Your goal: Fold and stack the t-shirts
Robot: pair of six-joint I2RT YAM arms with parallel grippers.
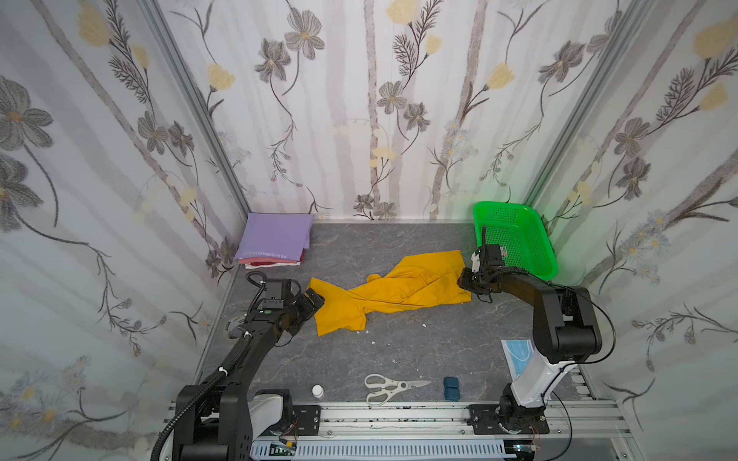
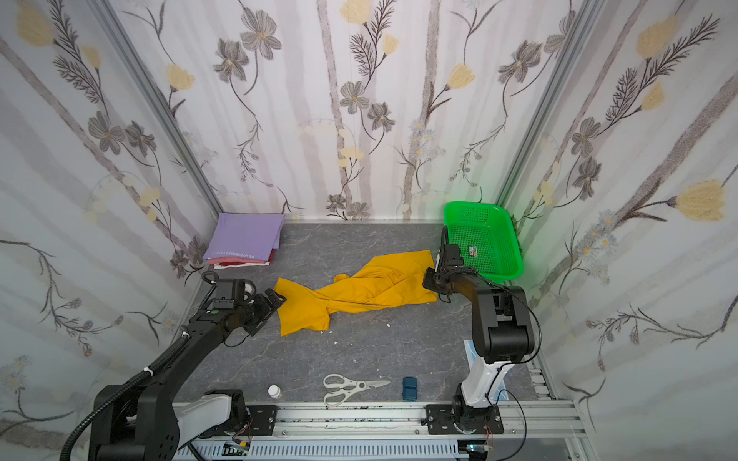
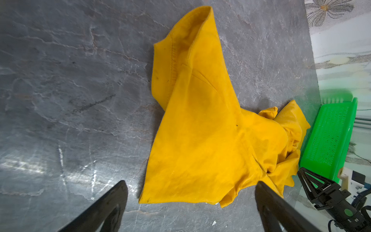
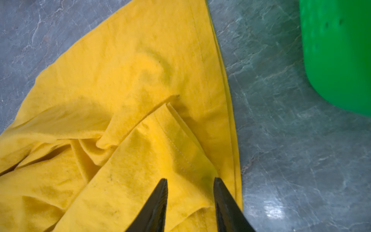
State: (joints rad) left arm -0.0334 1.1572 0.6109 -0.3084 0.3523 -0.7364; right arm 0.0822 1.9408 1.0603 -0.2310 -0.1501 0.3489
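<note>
left gripper (image 3: 190, 182): jaws spread wide, with a corner of the crumpled mustard-yellow cloth t-shirt (image 3: 200, 124) lying between them.
right gripper (image 4: 190, 179): jaws narrowly apart over the shirt's stitched hem fold. pinching or not, cannot tell.
shirt: stretched across the grey marbled table (image 1: 399, 351) from one pair of jaws to the other.
folded lavender t-shirt (image 1: 275, 239): well beyond the left jaws.

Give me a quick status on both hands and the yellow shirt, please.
Left hand open at left end of yellow shirt. Right hand astride a hem fold, grip unconfirmed. Shirt crumpled, not yet folded. Green basket close by right hand.
</note>
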